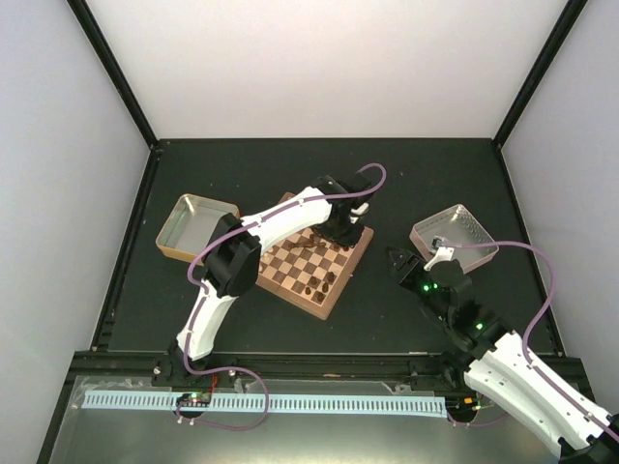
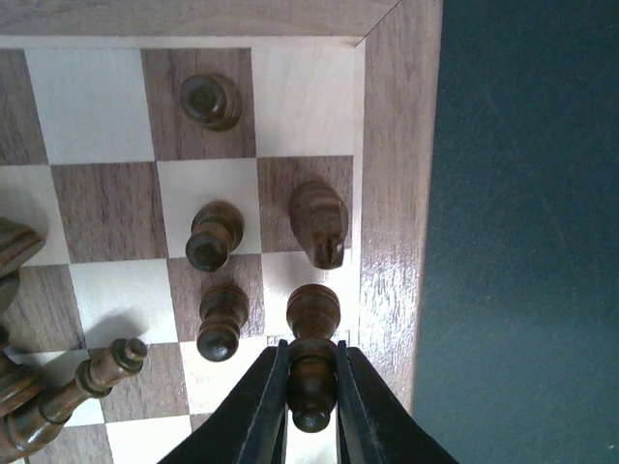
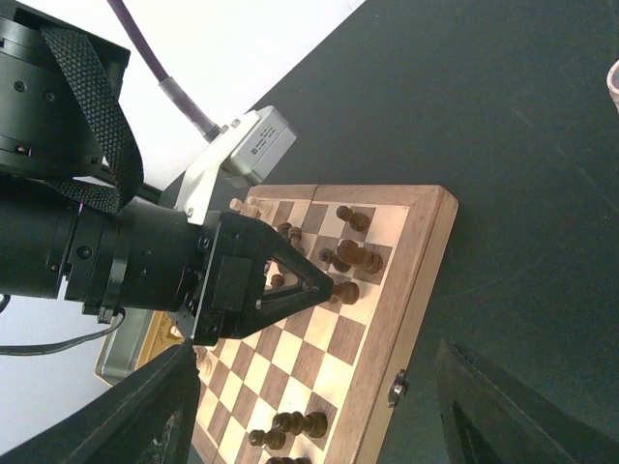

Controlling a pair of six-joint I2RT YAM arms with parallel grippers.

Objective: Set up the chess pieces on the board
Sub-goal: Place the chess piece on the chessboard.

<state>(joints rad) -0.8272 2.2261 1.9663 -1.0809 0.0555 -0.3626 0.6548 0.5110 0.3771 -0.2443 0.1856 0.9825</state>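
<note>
Robotics laboratory test cell. Enclosed on three sides by plain white panels (image 1: 319, 68) held in black frame posts (image 1: 111, 72). Floored with a dark matte worktop (image 1: 435, 174). Equipped with two white-and-black machines, the left arm (image 1: 280, 217) and the right arm (image 1: 522, 372), bolted to a dark rail (image 1: 319, 365) at the near edge. Wired with exposed purple cables (image 1: 558, 280). Fitted with a grey wrist camera module (image 3: 253, 145) and a white slotted strip (image 1: 290, 401) below the rail.

A dark matte surface (image 1: 251, 164) lies inside plain white walls (image 1: 319, 68) with black corner posts (image 1: 111, 68). One shallow metal tray (image 1: 208, 201) sits at its left side. A second tray (image 1: 469, 230) sits at the right, well apart from the first.
</note>
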